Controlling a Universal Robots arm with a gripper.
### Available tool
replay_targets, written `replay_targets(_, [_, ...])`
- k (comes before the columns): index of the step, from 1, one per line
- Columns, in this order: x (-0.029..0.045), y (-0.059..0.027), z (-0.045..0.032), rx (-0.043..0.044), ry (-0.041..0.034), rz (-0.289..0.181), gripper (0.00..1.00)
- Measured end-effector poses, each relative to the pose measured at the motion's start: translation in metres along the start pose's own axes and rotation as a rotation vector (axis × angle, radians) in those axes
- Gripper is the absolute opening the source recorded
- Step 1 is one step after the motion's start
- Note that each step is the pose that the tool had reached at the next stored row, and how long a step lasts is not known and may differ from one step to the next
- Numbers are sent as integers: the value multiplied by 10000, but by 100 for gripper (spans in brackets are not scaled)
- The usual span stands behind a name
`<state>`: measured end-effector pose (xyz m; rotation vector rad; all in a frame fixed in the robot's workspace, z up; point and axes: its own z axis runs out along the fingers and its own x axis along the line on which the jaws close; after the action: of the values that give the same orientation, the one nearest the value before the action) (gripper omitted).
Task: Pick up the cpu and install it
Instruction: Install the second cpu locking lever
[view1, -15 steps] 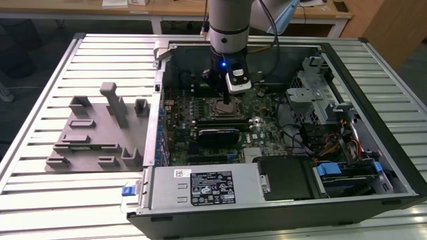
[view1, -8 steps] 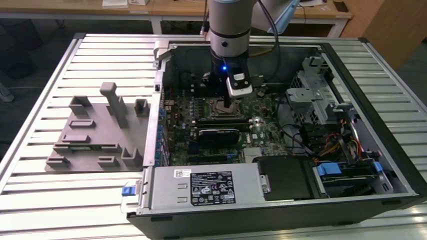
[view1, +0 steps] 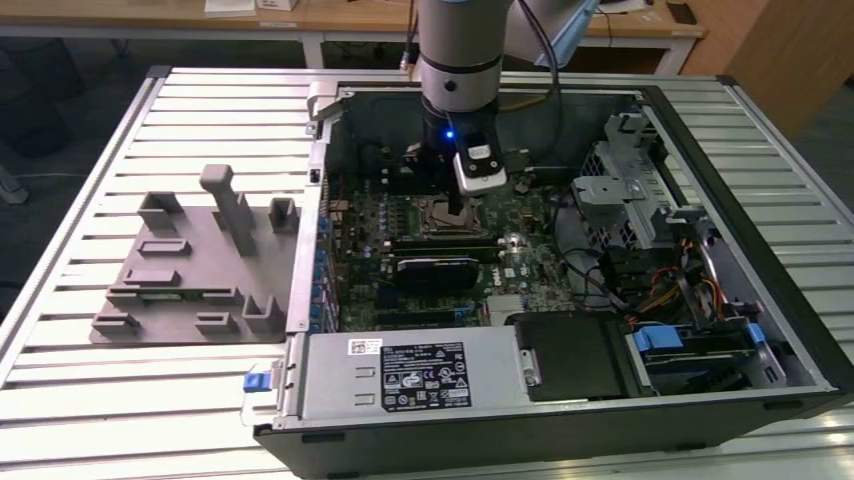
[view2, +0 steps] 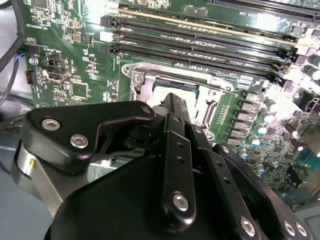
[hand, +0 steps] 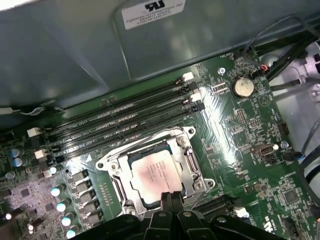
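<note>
The cpu, a silvery square chip, lies flat inside the metal socket frame on the green motherboard. My gripper hangs just over the chip's edge with its two black fingers pressed together and nothing between them. In the second wrist view the gripper covers most of the socket, and a strip of the cpu shows past its tips. In the exterior view the gripper reaches down into the open computer case over the socket.
Black memory slots run beside the socket. A grey holder tray sits on the slatted table at the exterior view's left. Inside the case are a power supply, a drive cage and cables.
</note>
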<state>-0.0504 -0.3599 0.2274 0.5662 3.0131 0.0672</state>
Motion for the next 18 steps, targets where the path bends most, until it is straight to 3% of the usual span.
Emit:
replay_targets(12, [-82,-190,-11,0,0,0,11])
replay_targets(18, [-95,-234,-8,-13,8,-158,11])
